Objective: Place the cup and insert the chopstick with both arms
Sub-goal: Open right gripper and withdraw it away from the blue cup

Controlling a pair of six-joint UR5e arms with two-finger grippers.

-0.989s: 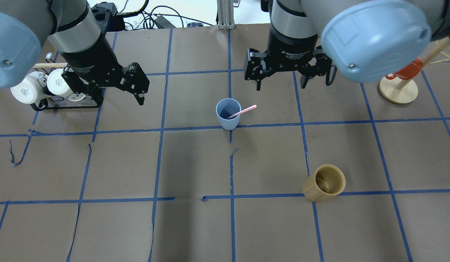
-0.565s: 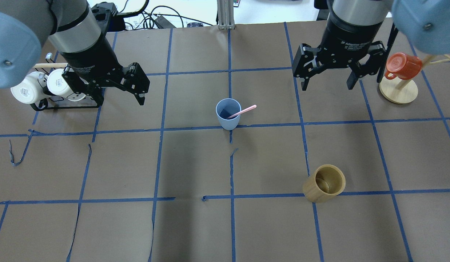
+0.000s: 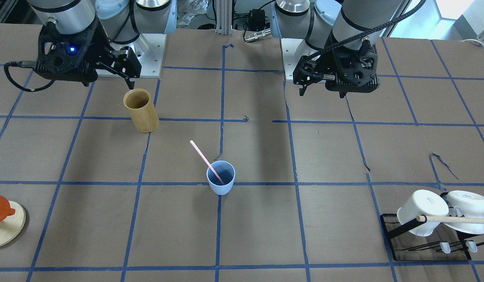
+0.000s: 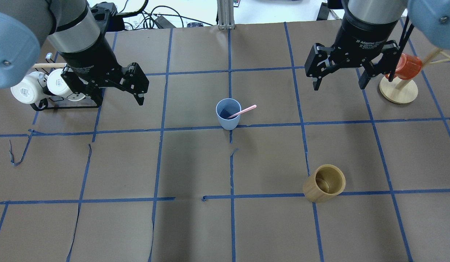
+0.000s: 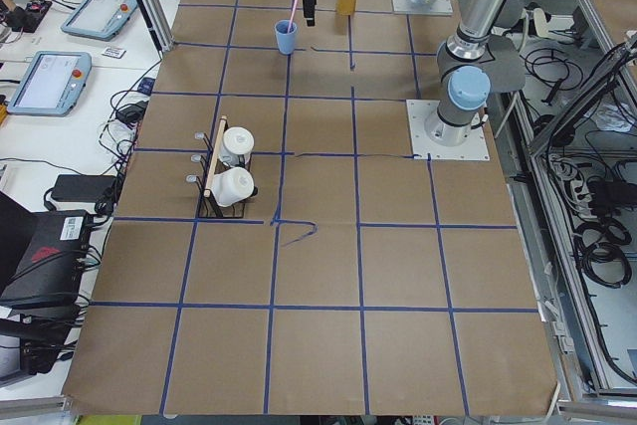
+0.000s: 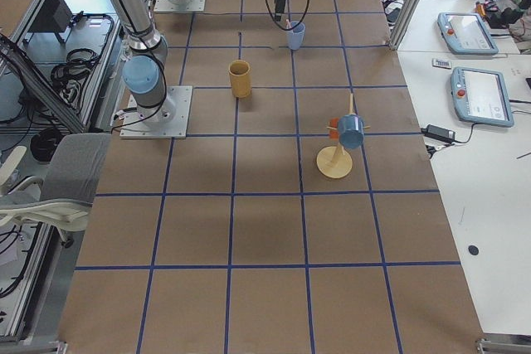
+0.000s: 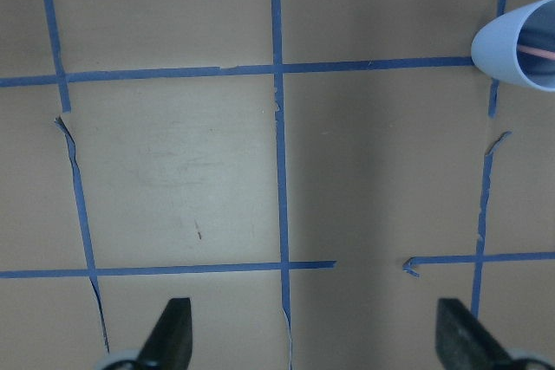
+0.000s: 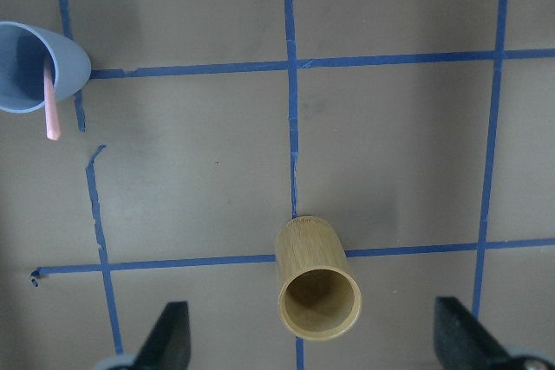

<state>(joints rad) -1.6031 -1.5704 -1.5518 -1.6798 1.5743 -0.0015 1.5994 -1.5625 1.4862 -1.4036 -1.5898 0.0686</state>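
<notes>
I read left gripper (image 7: 310, 322) and right gripper (image 4: 339, 86) both spread open, empty, hanging above the table | light-blue cup (image 4: 228, 114) upright mid-table, between them, about equally far from each | pink chopstick (image 4: 245, 110) inside cup, leaning on rim, free end toward right gripper | looks done to me

Cannot see the lower end of the chopstick (image 4: 243, 111) inside the cup (image 4: 228, 123); see only part of the red mug (image 4: 411, 67) behind the right gripper (image 4: 339, 87).

Light-blue cup (image 4: 227, 123) stands upright, pink chopstick (image 4: 246, 110) leaning inside it.
</notes>
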